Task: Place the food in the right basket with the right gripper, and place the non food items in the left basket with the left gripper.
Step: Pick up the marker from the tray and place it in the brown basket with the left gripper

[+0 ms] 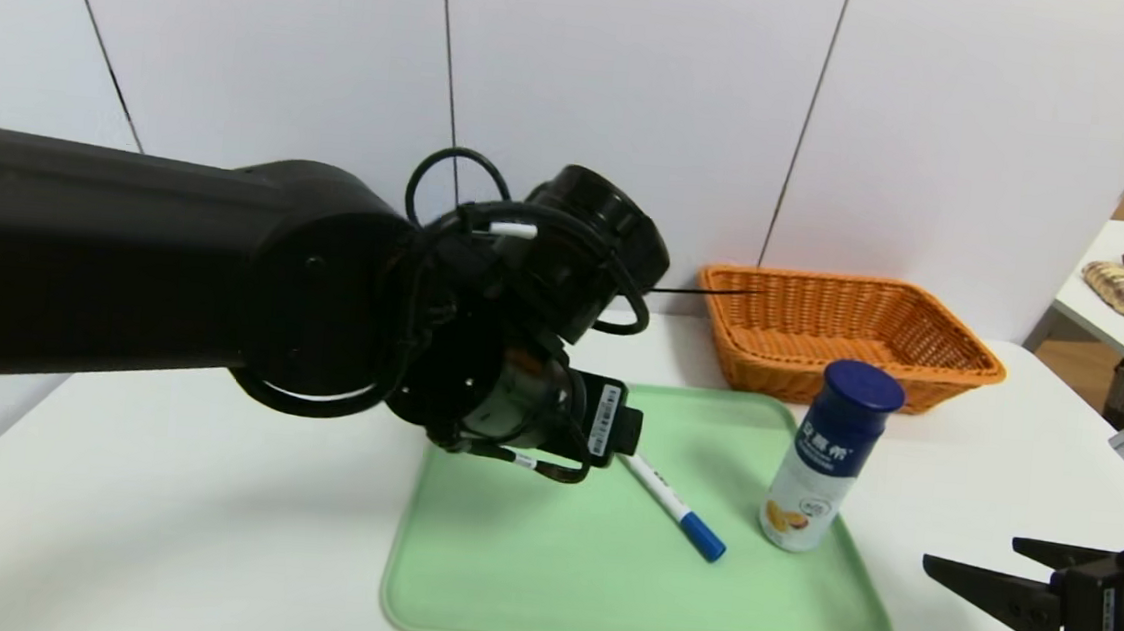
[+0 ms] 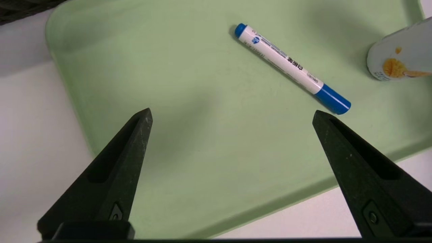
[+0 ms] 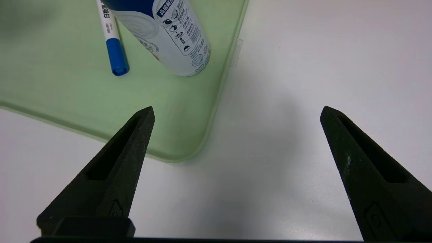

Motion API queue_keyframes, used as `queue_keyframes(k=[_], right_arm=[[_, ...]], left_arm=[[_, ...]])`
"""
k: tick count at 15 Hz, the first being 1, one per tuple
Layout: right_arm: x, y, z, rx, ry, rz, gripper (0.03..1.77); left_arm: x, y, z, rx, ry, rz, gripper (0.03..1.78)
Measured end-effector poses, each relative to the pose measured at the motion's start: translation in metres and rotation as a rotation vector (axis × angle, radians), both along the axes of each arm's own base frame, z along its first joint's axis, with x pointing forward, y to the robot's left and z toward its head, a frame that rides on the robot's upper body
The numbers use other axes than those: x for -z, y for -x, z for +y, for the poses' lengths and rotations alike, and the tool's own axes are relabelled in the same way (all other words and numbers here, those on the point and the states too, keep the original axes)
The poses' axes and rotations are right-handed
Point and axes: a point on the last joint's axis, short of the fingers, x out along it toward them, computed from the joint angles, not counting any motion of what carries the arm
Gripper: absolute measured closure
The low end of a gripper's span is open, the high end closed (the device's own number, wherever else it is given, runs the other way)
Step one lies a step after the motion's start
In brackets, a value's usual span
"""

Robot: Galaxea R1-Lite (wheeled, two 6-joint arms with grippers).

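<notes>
A big white table point(image 1: 154, 524) holds everything, and a flat light-green plastic tray point(image 1: 540, 595) lies on the middle of it. The thick black left arm point(image 1: 125, 261) reaches across above the tray's far left part. Behind the tray's far right corner sits the orange-tan woven basket point(image 1: 852, 328), with nothing to be seen inside it. A dark brown woven basket point(image 2: 20, 8) shows only as a corner past the tray's edge in the left wrist view. A tall white drink bottle with a dark blue cap point(image 1: 824, 457) and a yellow fruit picture stands up on the tray's right side. The left gripper point(image 2: 231, 116) hangs over the tray's bare green middle, its two pointed black fingers spread wide apart and holding nothing. The right gripper point(image 3: 236, 109) waits over the table just off the tray's near right corner, its fingers also spread wide and holding nothing. A slim white marker pen with a blue cap point(image 1: 675, 510) lies flat on the tray, just left of the bottle and not touching it.
</notes>
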Motion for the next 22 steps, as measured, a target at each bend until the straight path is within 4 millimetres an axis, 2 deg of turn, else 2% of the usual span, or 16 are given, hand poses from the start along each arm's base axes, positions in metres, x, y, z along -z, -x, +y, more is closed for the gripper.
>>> queue_keyframes(k=[7, 10, 16, 22], right_arm=[[0.005, 0.001, 0.000, 0.001, -0.001, -0.009, 0.10], [0.008, 0.002, 0.000, 0.002, -0.001, -0.001, 0.10], [0.008, 0.002, 0.000, 0.014, -0.025, 0.008, 0.10], [0.008, 0.001, 0.000, 0.015, -0.026, 0.007, 0.10]], left_arm=[[0.031, -0.003, -0.055, -0.111, -0.014, -0.027, 0.12], [0.046, -0.004, -0.072, -0.140, -0.035, -0.049, 0.12], [0.065, -0.012, -0.090, -0.240, -0.044, -0.039, 0.12], [0.077, -0.017, -0.098, -0.291, -0.062, -0.005, 0.12]])
